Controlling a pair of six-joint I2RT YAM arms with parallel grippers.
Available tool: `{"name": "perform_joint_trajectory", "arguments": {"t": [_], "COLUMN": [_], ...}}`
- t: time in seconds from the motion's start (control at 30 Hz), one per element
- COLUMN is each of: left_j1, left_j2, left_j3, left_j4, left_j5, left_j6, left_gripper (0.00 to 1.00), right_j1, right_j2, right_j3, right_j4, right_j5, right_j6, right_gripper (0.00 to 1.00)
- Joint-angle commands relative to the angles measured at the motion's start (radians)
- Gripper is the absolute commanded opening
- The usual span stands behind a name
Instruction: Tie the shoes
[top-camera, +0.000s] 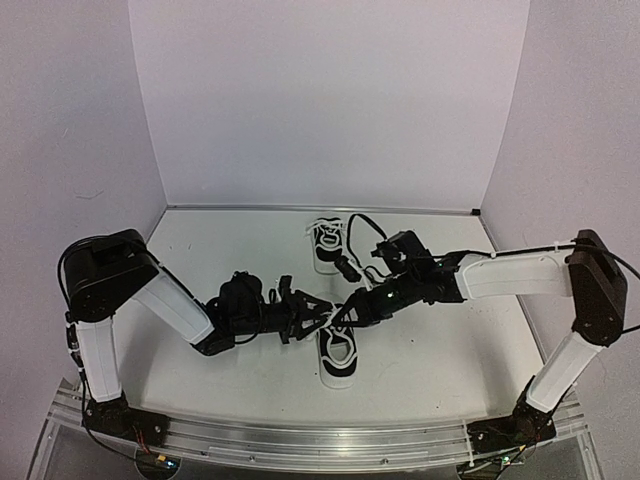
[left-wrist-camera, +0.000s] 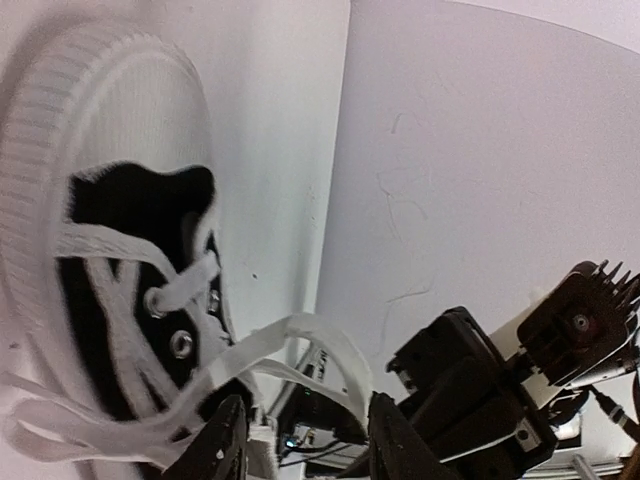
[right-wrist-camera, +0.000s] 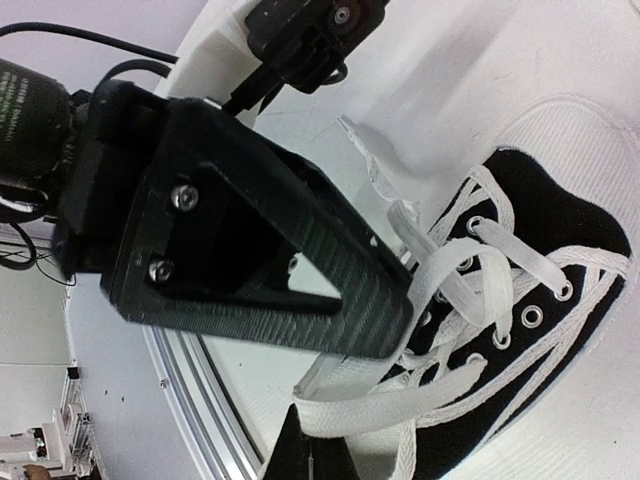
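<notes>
**Both grippers meet over the near shoe's laces**

The near shoe (top-camera: 338, 358), a black sneaker with a white ribbed sole and toe cap, lies on the white table (top-camera: 450, 350). Its toe points away from the aluminium rail (top-camera: 320, 435) at the table's front edge. Its white lace (right-wrist-camera: 370, 408) is loose, crossing the metal eyelets and trailing off the upper in slack loops.

The right gripper (right-wrist-camera: 303, 432) comes in from the shoe's right side. Its fingers are pressed together on a flat strand of that lace, just beside the shoe's upper.

The left gripper (left-wrist-camera: 308, 415) reaches in from the shoe's left side, close against the right one. Its fingers stand apart, and a loop of lace arches across just above the gap without being pinched.

The second shoe (top-camera: 325, 245) sits well beyond the near shoe, toward the back wall (top-camera: 320, 100), with its own laces spilling loosely around it.

From the right wrist, a black motor housing (right-wrist-camera: 25, 110) up and to the left of the near shoe carries small pale print, too blurred to read. No brand mark can be made out on either sneaker.
</notes>
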Motion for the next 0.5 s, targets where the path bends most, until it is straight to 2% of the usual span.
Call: {"name": "perform_joint_trajectory", "arguments": {"t": [0.0, 0.13, 0.23, 0.33, 0.47], "left_j1": [0.05, 0.06, 0.061, 0.066, 0.066], "left_j2": [-0.188, -0.398, -0.485, -0.478, -0.371], "left_j3": [-0.052, 0.004, 0.063, 0.12, 0.204], "left_j4": [-0.209, -0.665, -0.894, -1.058, -1.232], "left_j5": [-0.114, -0.272, -0.362, -0.349, -0.351], "left_j6": [0.213, 0.524, 0.805, 1.049, 1.26], "left_gripper": [0.52, 0.77, 0.91, 0.94, 0.9], "right_j1": [0.005, 0.005, 0.004, 0.005, 0.001], "right_j2": [-0.079, -0.081, -0.071, -0.06, -0.061], "right_j3": [-0.015, -0.02, -0.019, -0.013, -0.009], "right_j4": [-0.035, -0.058, -0.065, -0.071, -0.083], "right_j5": [0.036, 0.051, 0.054, 0.056, 0.067], "right_j6": [-0.017, -0.017, -0.017, -0.018, -0.013], "right_gripper": [0.0, 0.0, 0.0, 0.0, 0.0]}}
